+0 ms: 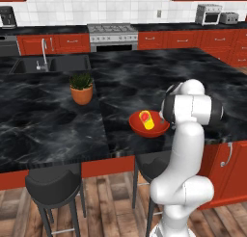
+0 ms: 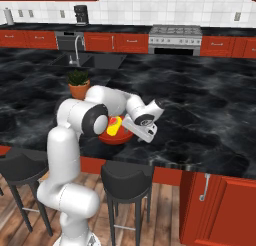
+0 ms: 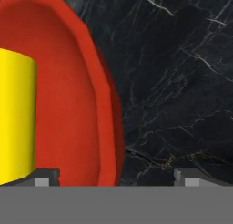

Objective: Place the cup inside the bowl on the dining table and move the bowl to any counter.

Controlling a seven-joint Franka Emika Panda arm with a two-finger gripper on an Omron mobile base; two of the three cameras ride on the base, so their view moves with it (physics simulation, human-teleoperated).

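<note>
The bowl sits on the dining table close to its near edge, and the cup lies inside the bowl, tipped on its side. The white arm rises just to the right of the bowl, its upper part touching or overlapping the bowl's right rim. An orange plant pot stands well left of the bowl and farther back, and two dark stools stand below the table edge in front of the bowl.

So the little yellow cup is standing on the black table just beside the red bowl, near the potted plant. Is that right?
Not quite. The cup is inside the bowl, not beside it; the left base view shows it within the rim. The rest holds: the bowl sits on the black dining table, near the potted plant.
</note>
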